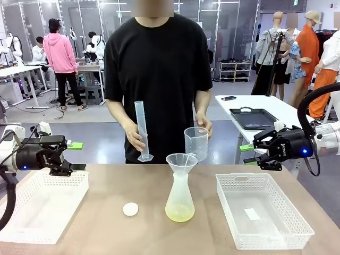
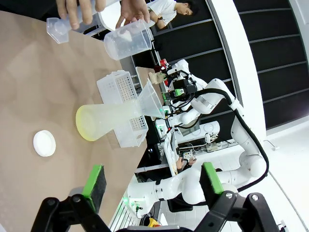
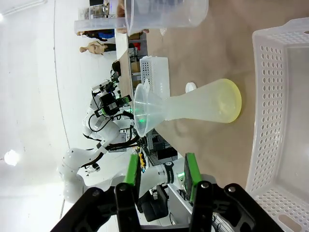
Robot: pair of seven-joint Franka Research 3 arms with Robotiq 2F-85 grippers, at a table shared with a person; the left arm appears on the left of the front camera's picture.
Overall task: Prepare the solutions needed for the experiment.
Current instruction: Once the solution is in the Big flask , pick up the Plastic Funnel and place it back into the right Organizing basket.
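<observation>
solutions (image 1: pixel 179 214): shallow pale yellow layer in bottom of conical flask (image 1: pixel 179 191), funnel (image 1: pixel 181 160) in its neck, mid table. left gripper (image 1: pixel 77 156) jaws wide, empty, over left basket (image 1: pixel 37 208). right gripper (image 1: pixel 247 154) narrower gap, nothing in it (above right basket (image 1: pixel 249 176)). person's hands hold cylinder (image 1: pixel 141 127) and beaker (image 1: pixel 196 142).
</observation>
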